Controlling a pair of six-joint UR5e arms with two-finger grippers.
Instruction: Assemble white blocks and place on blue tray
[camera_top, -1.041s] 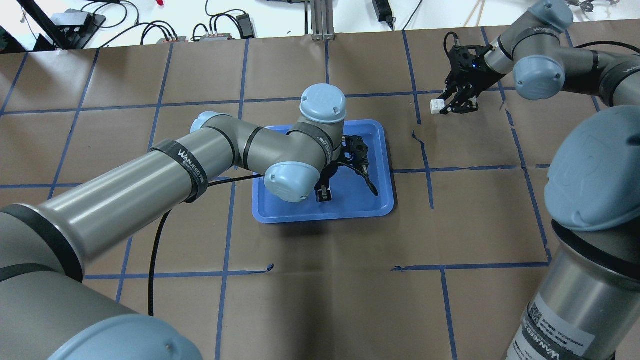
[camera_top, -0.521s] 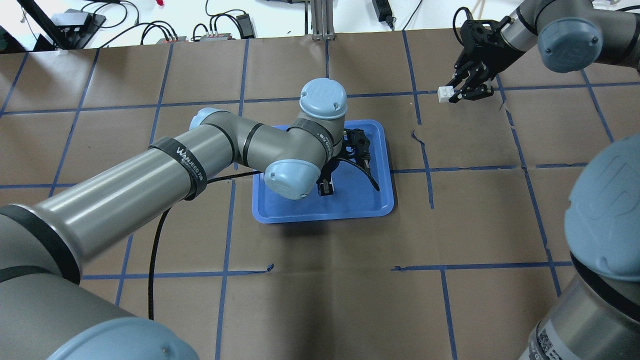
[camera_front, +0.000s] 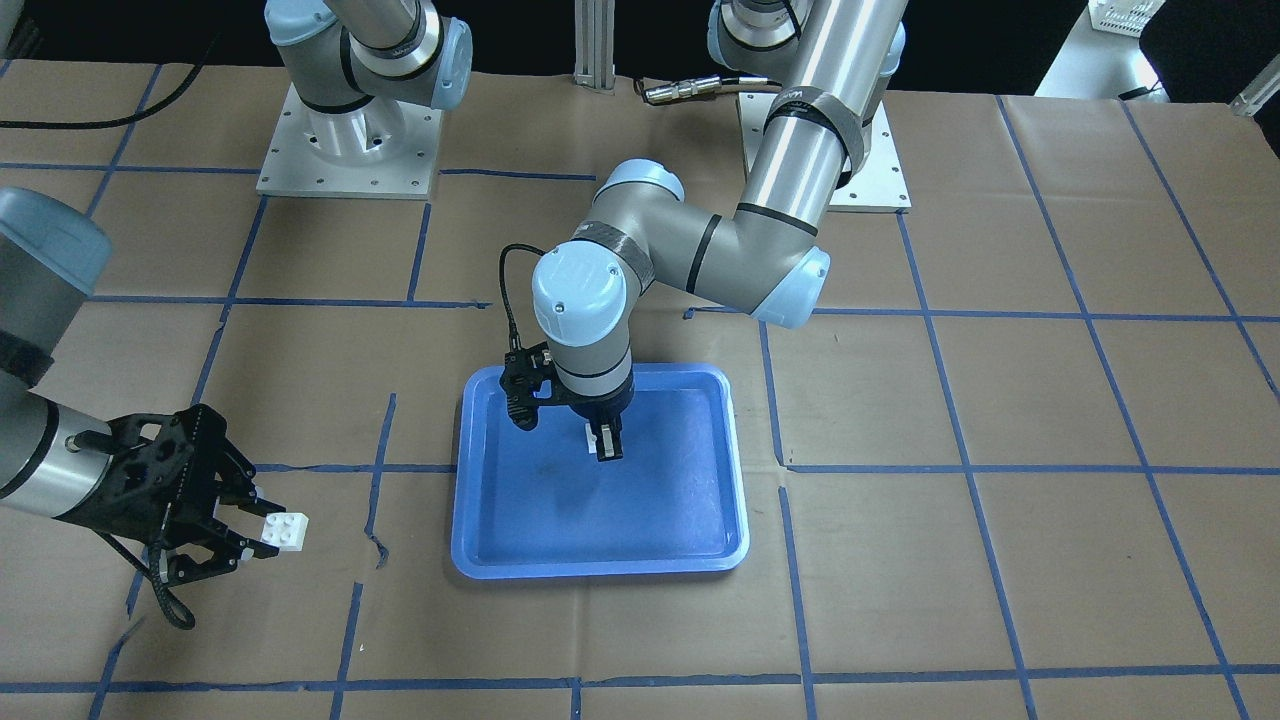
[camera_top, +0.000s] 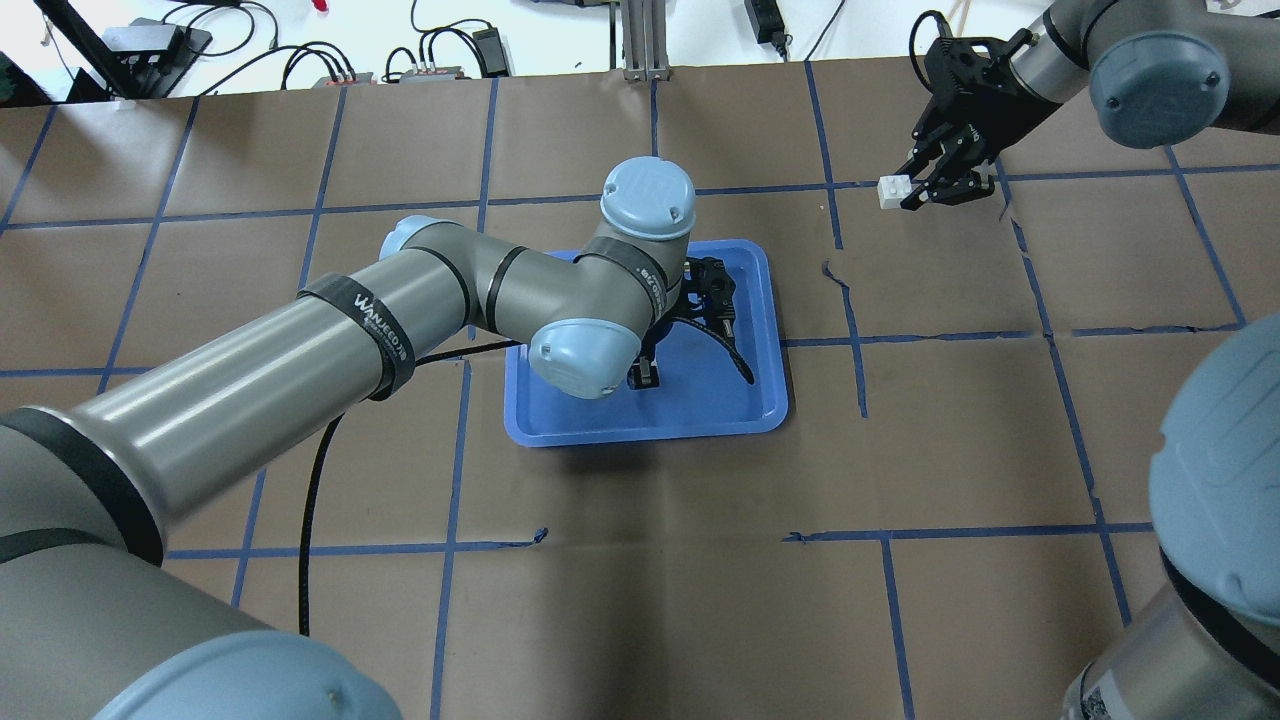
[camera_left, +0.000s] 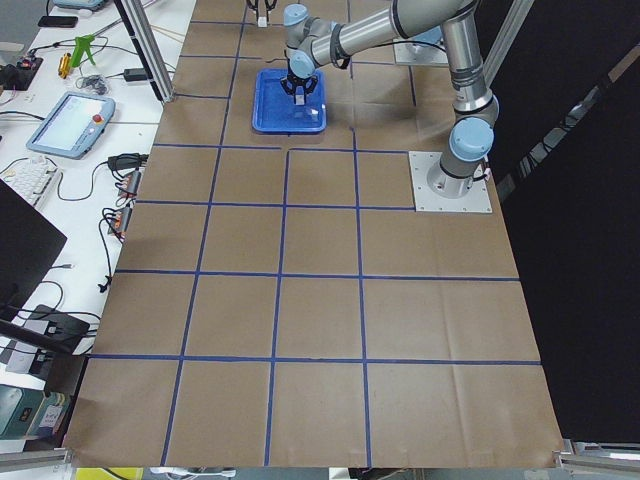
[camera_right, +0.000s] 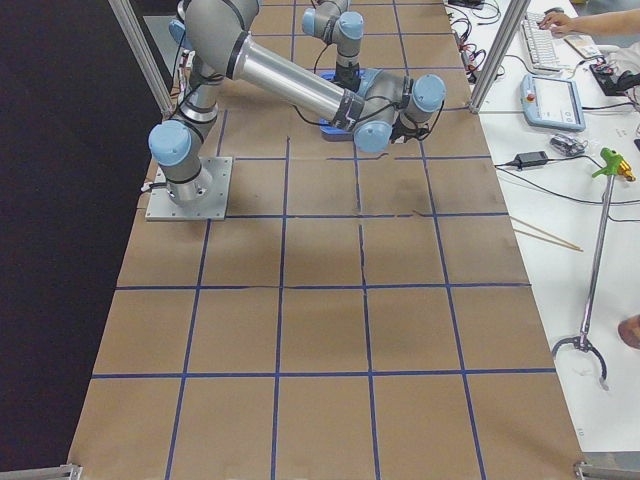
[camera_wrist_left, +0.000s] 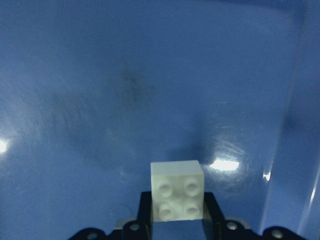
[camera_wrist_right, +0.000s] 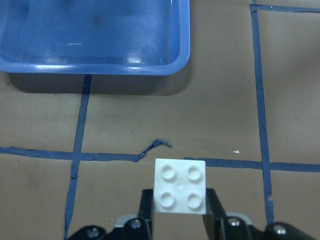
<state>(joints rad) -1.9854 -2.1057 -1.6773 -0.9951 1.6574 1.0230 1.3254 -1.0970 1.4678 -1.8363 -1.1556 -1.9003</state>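
Observation:
My left gripper (camera_front: 603, 441) hangs over the blue tray (camera_front: 520, 540) and is shut on a white block (camera_wrist_left: 177, 190), studs facing the wrist camera; the block shows as a white sliver (camera_front: 592, 434) between the fingers. My right gripper (camera_top: 915, 190) is far right of the tray, above the paper, shut on the second white block (camera_top: 890, 190). That block also shows in the front view (camera_front: 284, 529) and the right wrist view (camera_wrist_right: 180, 185). The tray (camera_top: 760, 400) holds nothing else.
Brown paper with blue tape grid lines (camera_top: 860, 340) covers the table. The left arm's elbow and wrist (camera_top: 590, 290) overhang the tray's left part. Cables and power bricks (camera_top: 430, 60) lie beyond the far edge.
My right gripper carried its white block up and away from the table's middle over the first half second, then held almost still. The left gripper shifted only slightly over the tray.

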